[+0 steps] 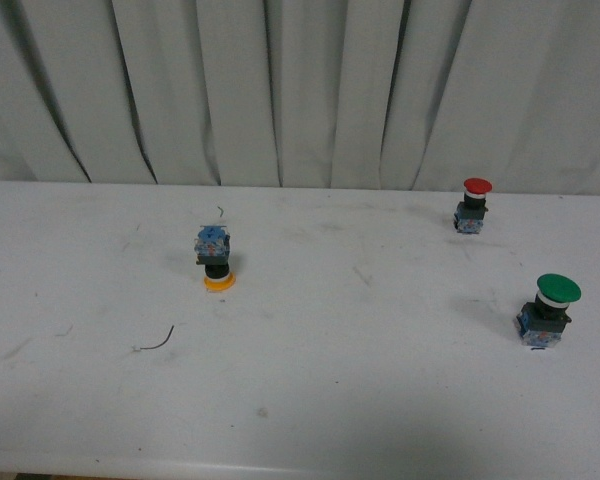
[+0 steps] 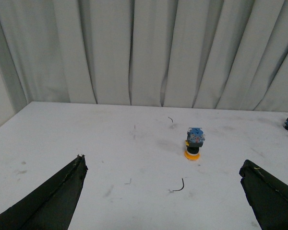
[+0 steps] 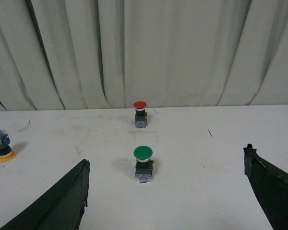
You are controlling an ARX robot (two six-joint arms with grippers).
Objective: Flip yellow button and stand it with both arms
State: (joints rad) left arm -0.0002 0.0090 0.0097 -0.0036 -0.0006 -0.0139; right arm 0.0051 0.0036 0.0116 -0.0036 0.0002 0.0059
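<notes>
The yellow button (image 1: 215,259) stands upside down on the white table (image 1: 310,400), left of centre: its yellow-orange cap is on the table and its blue base is on top. It also shows in the left wrist view (image 2: 194,143) and at the edge of the right wrist view (image 3: 2,146). Neither arm shows in the front view. My left gripper (image 2: 164,166) is open and empty, well short of the yellow button. My right gripper (image 3: 167,165) is open and empty, with the green button between and beyond its fingers.
A red-capped button (image 1: 473,205) stands upright at the back right; it also shows in the right wrist view (image 3: 140,113). A larger green-capped button (image 1: 548,310) stands upright at the right, also in the right wrist view (image 3: 143,163). A thin bent wire (image 1: 158,342) lies front left. Grey curtains hang behind.
</notes>
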